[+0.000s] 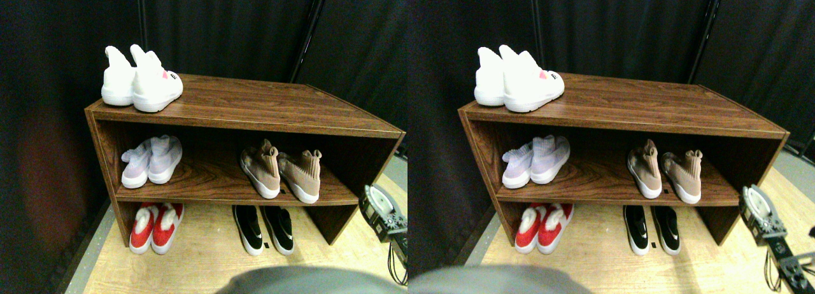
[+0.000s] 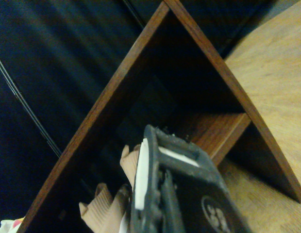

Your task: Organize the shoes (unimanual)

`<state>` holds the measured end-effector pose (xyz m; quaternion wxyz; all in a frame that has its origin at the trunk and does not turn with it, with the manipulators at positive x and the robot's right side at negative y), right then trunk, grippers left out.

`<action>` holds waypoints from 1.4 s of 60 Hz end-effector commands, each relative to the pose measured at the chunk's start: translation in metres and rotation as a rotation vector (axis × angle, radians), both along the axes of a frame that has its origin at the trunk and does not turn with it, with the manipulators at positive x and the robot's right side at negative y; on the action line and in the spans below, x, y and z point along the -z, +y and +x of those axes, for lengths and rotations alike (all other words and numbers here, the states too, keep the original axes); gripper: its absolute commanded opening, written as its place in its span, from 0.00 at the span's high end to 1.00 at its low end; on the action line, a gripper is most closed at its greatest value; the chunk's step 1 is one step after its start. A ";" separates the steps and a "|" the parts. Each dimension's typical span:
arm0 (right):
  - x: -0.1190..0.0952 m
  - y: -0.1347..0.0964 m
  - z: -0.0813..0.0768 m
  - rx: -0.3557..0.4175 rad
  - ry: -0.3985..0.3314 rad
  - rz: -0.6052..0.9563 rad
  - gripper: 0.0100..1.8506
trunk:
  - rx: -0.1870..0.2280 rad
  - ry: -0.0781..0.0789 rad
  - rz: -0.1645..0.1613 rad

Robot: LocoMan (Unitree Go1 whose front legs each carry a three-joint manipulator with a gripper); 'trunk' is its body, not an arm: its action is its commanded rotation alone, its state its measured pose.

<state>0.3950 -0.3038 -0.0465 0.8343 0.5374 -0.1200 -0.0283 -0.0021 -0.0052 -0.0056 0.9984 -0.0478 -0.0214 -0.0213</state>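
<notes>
A wooden shoe rack [image 1: 255,112] holds several pairs of shoes. The tan knit pair with white soles stands on the right of the middle shelf: left shoe [image 1: 261,170], right shoe [image 1: 302,175], slightly splayed apart. The black slip-ons [image 1: 264,229] sit on the floor under that shelf. My right gripper [image 1: 377,205] hangs outside the rack's right end, at about middle-shelf height and apart from every shoe. In the wrist view the gripper [image 2: 162,160] points into the rack, and the tan shoes' ankle cuffs [image 2: 104,213] show beyond it.
A white pair [image 1: 141,81] stands on the rack's top at the left. A lavender pair [image 1: 153,160] is on the middle shelf's left, and a red pair [image 1: 156,225] is on the floor below it. The rack's right side panel [image 1: 372,163] is close to my gripper. Black curtains hang behind.
</notes>
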 end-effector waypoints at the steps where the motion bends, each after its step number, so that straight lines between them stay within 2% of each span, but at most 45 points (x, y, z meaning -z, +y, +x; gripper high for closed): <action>1: -0.007 -0.004 0.010 -0.004 -0.022 -0.030 0.97 | -0.004 0.005 -0.024; 5: -0.006 -0.007 0.025 -0.013 0.000 -0.030 0.97 | -0.007 0.008 -0.027; 11: -0.001 -0.010 0.047 0.014 0.004 -0.019 0.97 | -0.010 0.010 -0.027; 17: 0.005 -0.013 0.067 -0.005 0.039 0.002 0.97 | -0.015 0.013 -0.026; 28: 0.019 -0.016 0.086 0.068 0.055 0.031 0.97 | -0.020 0.017 -0.029; 32: 0.025 -0.017 0.094 0.055 0.073 0.054 0.97 | -0.020 0.017 -0.029; 41: 0.036 -0.008 0.100 0.101 0.105 0.085 0.97 | -0.024 0.018 -0.033; 44: 0.040 -0.005 0.103 0.066 0.108 0.071 0.97 | -0.027 0.021 -0.033; 51: 0.044 0.006 0.104 0.078 0.130 0.049 0.97 | -0.031 0.021 -0.038; 63: 0.043 0.027 0.103 0.060 0.133 0.130 0.97 | -0.040 0.022 -0.049; 65: 0.042 0.030 0.102 0.075 0.139 0.135 0.97 | -0.042 0.022 -0.051; 84: 0.045 0.044 0.104 0.043 0.159 0.144 0.97 | -0.059 0.028 -0.066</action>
